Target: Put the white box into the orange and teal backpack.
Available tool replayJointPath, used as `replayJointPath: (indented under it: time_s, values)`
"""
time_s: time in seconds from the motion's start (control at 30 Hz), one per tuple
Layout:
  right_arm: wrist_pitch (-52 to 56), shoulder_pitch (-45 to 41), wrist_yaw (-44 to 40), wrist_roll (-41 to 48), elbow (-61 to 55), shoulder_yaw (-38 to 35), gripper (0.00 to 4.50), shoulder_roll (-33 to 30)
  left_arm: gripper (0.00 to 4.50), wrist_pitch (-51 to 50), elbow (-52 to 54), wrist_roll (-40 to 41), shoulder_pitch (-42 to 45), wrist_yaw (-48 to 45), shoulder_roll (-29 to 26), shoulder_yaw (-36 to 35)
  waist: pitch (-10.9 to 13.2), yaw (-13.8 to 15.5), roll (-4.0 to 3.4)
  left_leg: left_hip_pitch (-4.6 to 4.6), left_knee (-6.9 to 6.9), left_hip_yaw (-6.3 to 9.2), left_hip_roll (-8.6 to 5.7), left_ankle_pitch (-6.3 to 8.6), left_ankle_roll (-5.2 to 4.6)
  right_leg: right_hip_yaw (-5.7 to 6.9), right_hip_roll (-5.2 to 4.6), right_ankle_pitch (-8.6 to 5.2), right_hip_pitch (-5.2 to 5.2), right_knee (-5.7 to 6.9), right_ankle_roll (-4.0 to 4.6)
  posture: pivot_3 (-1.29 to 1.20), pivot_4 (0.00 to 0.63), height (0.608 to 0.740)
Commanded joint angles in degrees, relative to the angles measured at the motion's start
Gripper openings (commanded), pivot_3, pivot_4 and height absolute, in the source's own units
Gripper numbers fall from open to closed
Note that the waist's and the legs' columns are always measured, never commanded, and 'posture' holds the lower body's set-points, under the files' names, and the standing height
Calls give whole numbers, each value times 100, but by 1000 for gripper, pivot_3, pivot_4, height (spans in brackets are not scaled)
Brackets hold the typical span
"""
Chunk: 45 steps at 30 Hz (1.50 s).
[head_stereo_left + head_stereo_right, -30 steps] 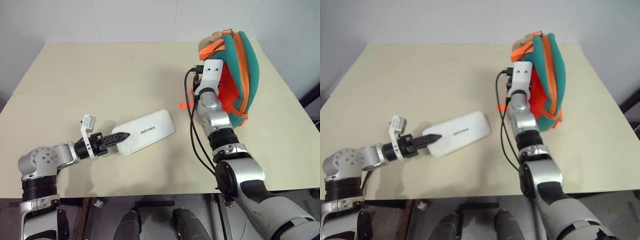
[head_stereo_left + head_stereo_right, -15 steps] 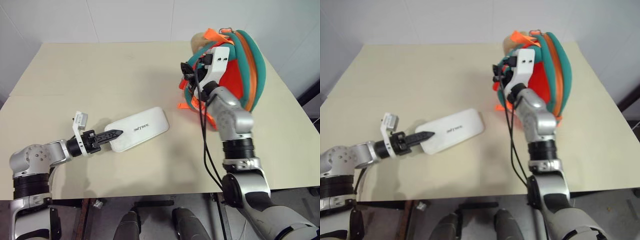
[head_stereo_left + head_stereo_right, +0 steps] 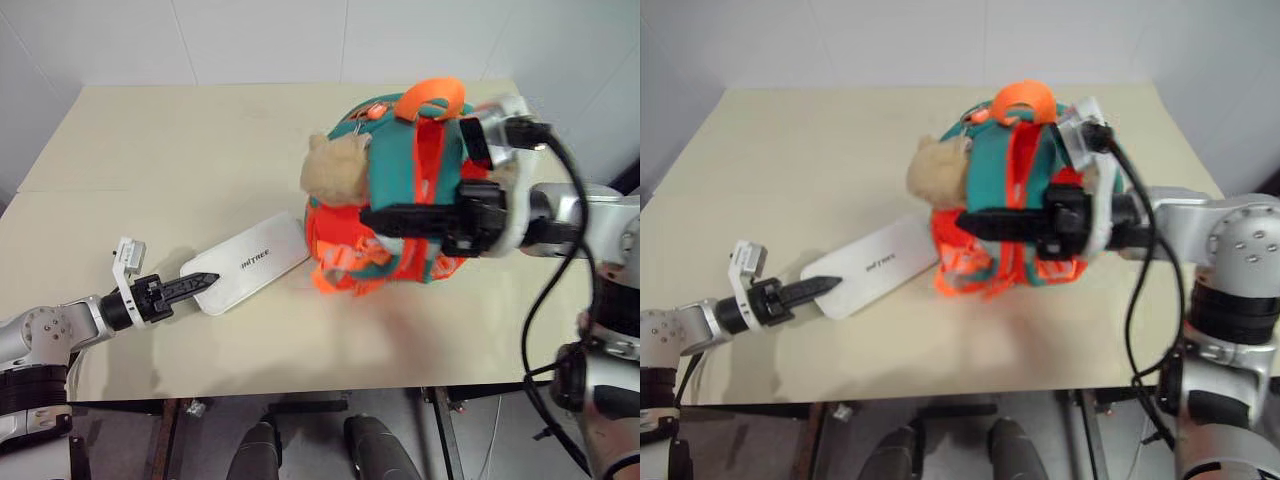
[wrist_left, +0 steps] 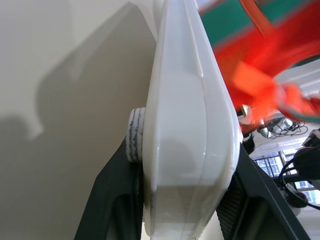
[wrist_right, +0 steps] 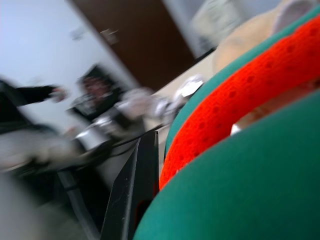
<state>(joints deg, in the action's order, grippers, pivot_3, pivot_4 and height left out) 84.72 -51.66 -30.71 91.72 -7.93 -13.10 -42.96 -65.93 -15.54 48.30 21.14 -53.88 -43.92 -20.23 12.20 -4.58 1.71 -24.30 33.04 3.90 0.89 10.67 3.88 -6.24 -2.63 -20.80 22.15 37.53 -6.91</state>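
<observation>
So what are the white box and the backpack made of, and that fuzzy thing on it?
The white box looks like smooth glossy plastic: it shines and has rounded edges. The backpack looks like soft teal fabric with orange mesh-like straps. The fuzzy toy seems to be tan plush, since its outline is fluffy.

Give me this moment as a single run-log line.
left gripper: shut on white box, box's gripped end just off table | right gripper: shut on orange and teal backpack, beside box's far end | box not yet inside
</observation>
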Motion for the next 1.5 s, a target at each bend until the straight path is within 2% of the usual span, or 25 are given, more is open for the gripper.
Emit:
replayJointPath:
  time_s: [0.03,0.1,0.23,0.5,0.63,0.77,0.9,1.03,1.27,1.5]
  values:
    - [488,112,-432,560,288,29,841,-891,1496,165,359,49,-277,15,-5,-241,0,16,1,0,0,-1,0,3,-5,-1,0,0,-2,-6,0,0,150,740]
    - [651,253,-799,327,459,105,841,-1237,1496,276,576,165,-377,-65,63,-323,0,20,1,0,2,-6,-5,9,-12,-1,2,-1,-8,-18,0,0,150,740]
    - [343,453,-1522,-767,673,420,841,-1508,1496,393,1170,552,-498,-27,252,-707,0,33,2,-4,7,-13,-9,12,-12,-5,13,0,-3,-20,0,0,150,740]
    - [-175,694,-2686,-1918,590,969,841,-1448,1496,248,2743,1672,-830,11,148,-1496,1,126,1,-64,31,-11,-6,14,-9,-3,25,2,44,-11,-6,0,150,740]
    - [-391,693,-2972,-2375,686,1177,841,-1357,1496,300,3128,2314,-730,319,131,-1878,1,160,1,-81,63,-4,-9,22,-16,4,27,5,43,-10,-11,0,150,740]
    - [-503,800,-3110,-2631,637,1239,841,-1235,1496,350,3243,2684,-509,525,-41,-1823,1,161,1,-82,88,-5,-17,27,-24,2,31,13,31,-11,-26,0,150,740]
    - [-530,875,-3127,-2728,567,1197,841,-1126,1496,543,3063,2566,-80,545,-127,-1501,1,172,1,-80,96,-5,-20,27,-27,1,35,18,27,-9,-33,0,150,740]
    - [-497,997,-3080,-2714,450,1051,841,-1072,1496,1167,2653,1750,471,342,-104,-878,1,186,1,-80,100,-5,-19,27,-27,1,40,19,24,-8,-35,0,150,740]
    - [-400,1310,-2943,-2619,219,723,841,-1112,1496,1734,2050,980,921,-276,-218,-184,1,166,1,-84,98,-11,-14,28,-29,-4,44,19,31,-7,-35,0,150,740]
    - [-290,1566,-2642,-2485,38,368,841,-1013,1496,1717,1770,1091,1274,-727,-233,-121,1,182,1,-84,102,-11,-16,29,-30,-4,43,19,29,-3,-35,0,150,740]
